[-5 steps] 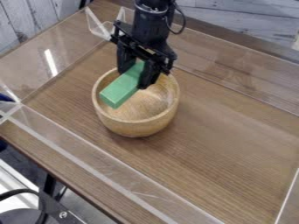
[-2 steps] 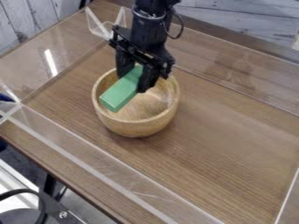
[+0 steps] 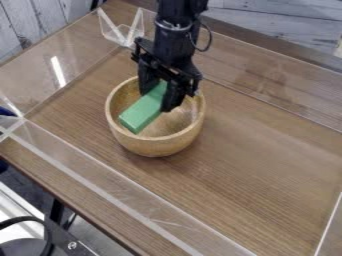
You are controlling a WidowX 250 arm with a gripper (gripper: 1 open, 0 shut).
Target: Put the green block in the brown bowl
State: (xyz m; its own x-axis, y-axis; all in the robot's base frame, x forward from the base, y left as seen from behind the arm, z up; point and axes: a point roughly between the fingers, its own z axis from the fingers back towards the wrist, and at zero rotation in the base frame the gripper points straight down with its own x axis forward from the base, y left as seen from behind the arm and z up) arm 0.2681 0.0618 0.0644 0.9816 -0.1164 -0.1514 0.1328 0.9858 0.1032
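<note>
- The gripper (image 3: 168, 90) has sunk lower than it was a second ago, and the green block (image 3: 143, 109) it carries has gone down with it into the brown bowl (image 3: 158, 122).
- Its jaws are clenched on the block's upper end; the block hangs tilted, with its lower end now close to the bowl's floor on the left side. Whether it already touches the wood cannot be told.
- My judgement: the carrying is done and only the release is left. The block is inside the rim, so letting go here should leave it lying in the bowl.
- The bowl sits toward the far left part of the table (image 3: 254, 170), nearer the far edge than the near one.
- A clear wall (image 3: 54, 55) runs round the table's edges; the far-left stretch of it stands near the arm.
- Open wood lies wide toward the near and right edges, and the room straight above the bowl looks free for lifting out.
</note>
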